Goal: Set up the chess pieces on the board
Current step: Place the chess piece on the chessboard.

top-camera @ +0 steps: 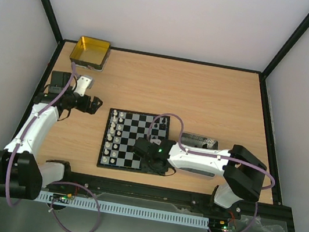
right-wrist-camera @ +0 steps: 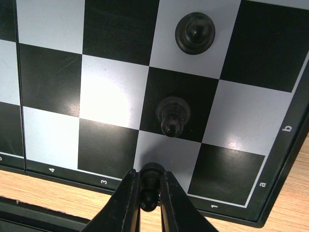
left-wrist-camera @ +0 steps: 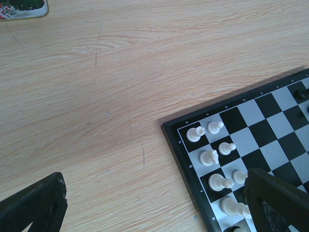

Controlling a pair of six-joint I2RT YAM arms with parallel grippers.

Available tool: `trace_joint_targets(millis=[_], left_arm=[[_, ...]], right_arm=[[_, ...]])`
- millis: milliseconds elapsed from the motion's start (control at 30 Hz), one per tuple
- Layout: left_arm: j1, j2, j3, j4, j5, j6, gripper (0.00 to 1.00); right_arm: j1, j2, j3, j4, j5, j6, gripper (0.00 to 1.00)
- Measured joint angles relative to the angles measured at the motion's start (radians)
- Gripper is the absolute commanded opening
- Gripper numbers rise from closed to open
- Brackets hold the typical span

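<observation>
The board (top-camera: 128, 169) lies mid-table. White chess pieces (top-camera: 114, 136) fill its two left columns, and a few black ones (top-camera: 163, 123) stand at its far right. My right gripper (top-camera: 156, 162) hangs over the board's near right corner. In the right wrist view that gripper (right-wrist-camera: 149, 195) is shut on a black pawn (right-wrist-camera: 151, 173) above a white edge square. Two more black pawns (right-wrist-camera: 173, 115) (right-wrist-camera: 194, 32) stand in the same column. My left gripper (left-wrist-camera: 154, 212) is open over bare wood, just left of the board's rim (left-wrist-camera: 181, 145) and the white pieces (left-wrist-camera: 195, 134).
A gold tin (top-camera: 90, 51) sits at the table's far left corner. A grey tray (top-camera: 200, 141) lies right of the board, partly behind the right arm. A small white mount sits on the left arm. A printed card corner (left-wrist-camera: 21, 8) shows far left.
</observation>
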Motion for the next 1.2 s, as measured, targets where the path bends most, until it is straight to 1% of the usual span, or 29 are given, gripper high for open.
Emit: trace_joint_targets(millis=[800, 833, 900, 967, 1200], left_arm=[[0.0, 0.001, 0.0, 0.0, 0.0, 0.0, 0.99], [-0.001, 0.001, 0.0, 0.0, 0.0, 0.0, 0.99], [-0.001, 0.002, 0.0, 0.0, 0.0, 0.0, 1.0], [-0.001, 0.005, 0.0, 0.0, 0.0, 0.0, 0.99], [-0.001, 0.008, 0.0, 0.0, 0.0, 0.0, 0.99]], right_arm=[[-0.026, 0.0, 0.0, 0.0, 0.0, 0.0, 0.12], [-0.027, 0.0, 0.0, 0.0, 0.0, 0.0, 0.13], [-0.027, 0.0, 0.0, 0.0, 0.0, -0.001, 0.21], [-0.027, 0.0, -0.001, 0.0, -0.002, -0.002, 0.24], [-0.027, 0.0, -0.006, 0.002, -0.008, -0.006, 0.26]])
